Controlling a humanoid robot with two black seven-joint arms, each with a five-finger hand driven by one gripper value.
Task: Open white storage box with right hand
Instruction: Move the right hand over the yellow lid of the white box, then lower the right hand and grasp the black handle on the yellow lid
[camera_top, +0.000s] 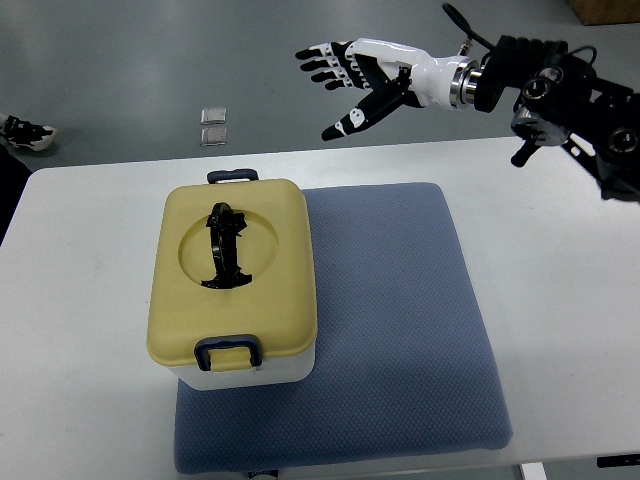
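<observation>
- The white table stands on a grey floor; two small clear squares lie on the floor beyond its far edge.
- A blue-grey mat covers the table's middle, reaching the near edge.
- The white storage box sits on the mat's left side, its yellow lid closed, with a black handle.
- The right hand hovers beyond the far edge, fingers spread, grasping nothing.
- The state of the left hand is unclear.

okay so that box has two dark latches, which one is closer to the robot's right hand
The far latch, on the box's edge toward the top of the picture. The right hand hovers open beyond that edge; the other latch sits on the near edge.
</observation>
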